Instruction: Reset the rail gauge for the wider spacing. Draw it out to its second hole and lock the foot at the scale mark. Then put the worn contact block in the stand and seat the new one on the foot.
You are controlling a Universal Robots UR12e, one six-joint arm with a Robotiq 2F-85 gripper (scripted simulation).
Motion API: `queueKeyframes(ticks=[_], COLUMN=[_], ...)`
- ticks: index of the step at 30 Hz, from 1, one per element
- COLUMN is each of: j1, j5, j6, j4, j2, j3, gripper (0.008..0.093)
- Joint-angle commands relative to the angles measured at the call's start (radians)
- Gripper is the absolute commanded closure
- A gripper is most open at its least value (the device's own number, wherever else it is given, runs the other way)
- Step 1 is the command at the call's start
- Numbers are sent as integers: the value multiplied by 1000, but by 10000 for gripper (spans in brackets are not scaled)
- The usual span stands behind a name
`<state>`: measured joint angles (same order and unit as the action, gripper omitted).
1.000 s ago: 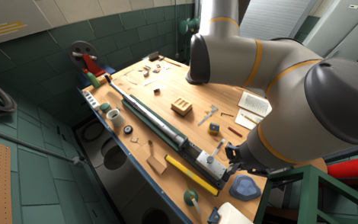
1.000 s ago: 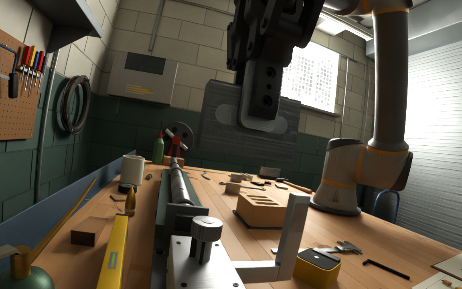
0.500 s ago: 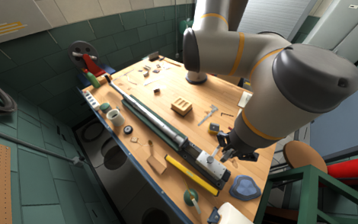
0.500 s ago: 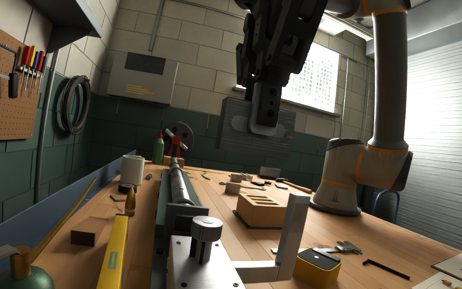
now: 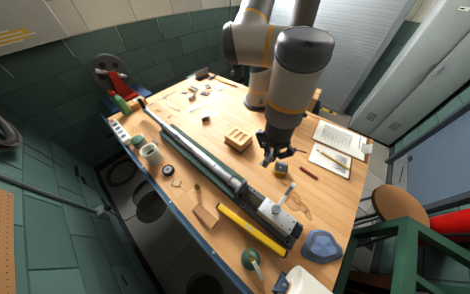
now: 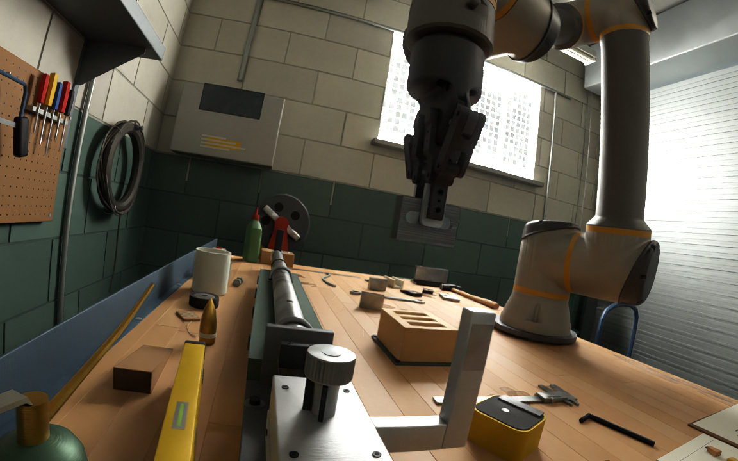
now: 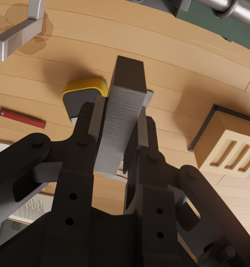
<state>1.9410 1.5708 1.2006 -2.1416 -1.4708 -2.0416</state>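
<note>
My gripper (image 6: pixel 432 213) hangs high over the middle of the bench, clamped on a grey contact block (image 7: pixel 121 117) with a scored face, between the slotted wooden stand (image 5: pixel 238 138) and a yellow-cased block (image 5: pixel 281 169). The stand's three slots are empty (image 7: pixel 229 149). The rail gauge (image 5: pixel 209 162) runs along the bench's front side on a green bed. Its steel foot (image 5: pixel 280 216) with knob (image 6: pixel 329 364) sits at the near end, and an L-shaped arm (image 6: pixel 463 367) rises from it. In the wrist camera the held block (image 7: pixel 121 117) hides part of the yellow-cased block (image 7: pixel 83 96).
Behind the work stands the arm's base (image 6: pixel 578 275), with a hammer and small parts (image 6: pixel 406 284) near the far edge. A yellow level (image 5: pixel 251 229), wood wedge (image 5: pixel 205 216), mug (image 5: pixel 152 153) and oil can (image 5: pixel 251 259) line the front. Papers (image 5: pixel 339 135), a red pencil (image 5: pixel 308 173) lie right.
</note>
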Motion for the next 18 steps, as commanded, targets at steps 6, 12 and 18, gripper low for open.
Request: queueKeyframes(ticks=[6,12,18], j1=[-86,-187,-288], j5=[0,0,0], j6=[86,187,288], j4=[-7,4,27], j2=[-115,-230,-330], j3=[-118,-223,-300], gripper=[934,934,934])
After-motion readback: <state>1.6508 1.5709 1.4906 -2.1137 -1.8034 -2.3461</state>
